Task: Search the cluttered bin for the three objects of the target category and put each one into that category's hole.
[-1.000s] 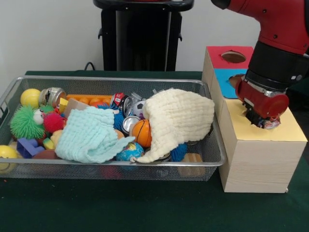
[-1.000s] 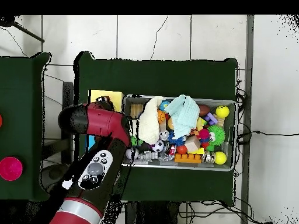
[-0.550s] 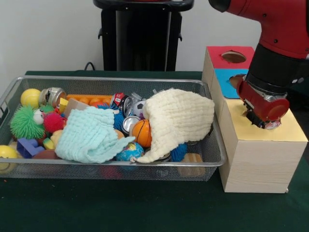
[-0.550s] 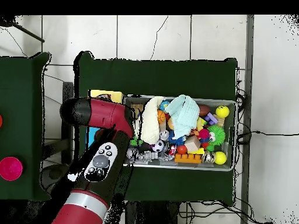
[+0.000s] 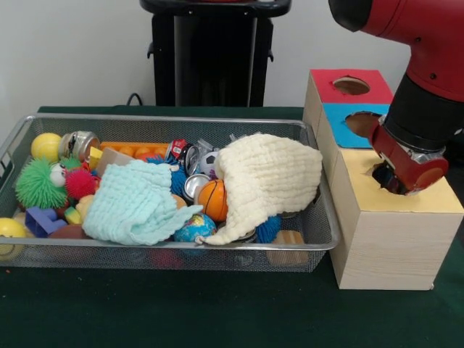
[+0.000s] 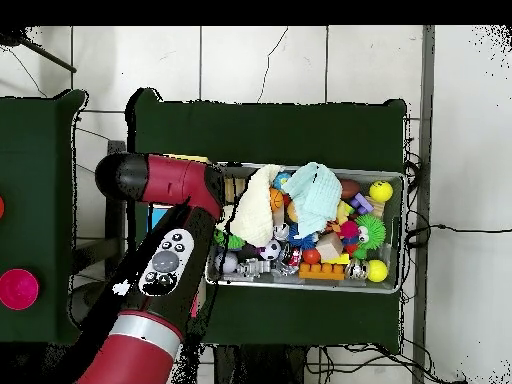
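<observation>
- Green-covered desk (image 5: 217,312) carries a wire mesh bin (image 5: 319,232) of mixed toys beside a wooden sorting box (image 5: 391,239).
- End effector (image 5: 397,181) sits over the box's yellow section (image 5: 435,199); finger opening cannot be determined.
- Cream knitted cloth (image 5: 268,177) and mint knitted cloth (image 5: 134,203) cover bin contents.

The front camera sits low and close, just off the table's (image 5: 217,319) near edge, looking down across it at a slant; the bin (image 5: 319,225) and box (image 5: 391,232) fill most of the frame, and the table's side edges are cut off. The overhead camera hangs high, looking straight down, taking in the whole table (image 6: 270,130), a second table at the left edge, and tiled floor all round. Both views share the bin (image 6: 392,180) and the arm (image 6: 160,270), turned half round between them.
</observation>
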Robot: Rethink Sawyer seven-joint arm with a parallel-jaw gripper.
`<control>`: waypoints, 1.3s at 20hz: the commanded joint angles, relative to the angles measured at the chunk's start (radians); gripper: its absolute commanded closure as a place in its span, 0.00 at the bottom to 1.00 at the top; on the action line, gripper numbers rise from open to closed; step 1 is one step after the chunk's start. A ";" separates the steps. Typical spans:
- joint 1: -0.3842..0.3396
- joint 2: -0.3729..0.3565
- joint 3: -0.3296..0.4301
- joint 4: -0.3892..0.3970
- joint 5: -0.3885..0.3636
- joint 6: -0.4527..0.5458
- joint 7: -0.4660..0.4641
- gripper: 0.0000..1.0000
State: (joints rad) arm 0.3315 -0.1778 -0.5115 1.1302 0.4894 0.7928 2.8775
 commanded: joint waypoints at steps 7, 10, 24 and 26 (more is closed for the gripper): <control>-0.068 0.068 -0.002 -0.127 -0.001 0.092 0.200 0.00; -0.081 0.053 0.007 -0.117 0.001 0.087 0.173 1.00; -0.077 0.052 -0.020 -0.112 -0.021 0.066 0.168 1.00; -0.086 0.048 -0.014 -0.126 -0.022 0.098 0.151 1.00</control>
State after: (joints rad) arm 0.3082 -0.1461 -0.5359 1.0482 0.4882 0.8796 2.8773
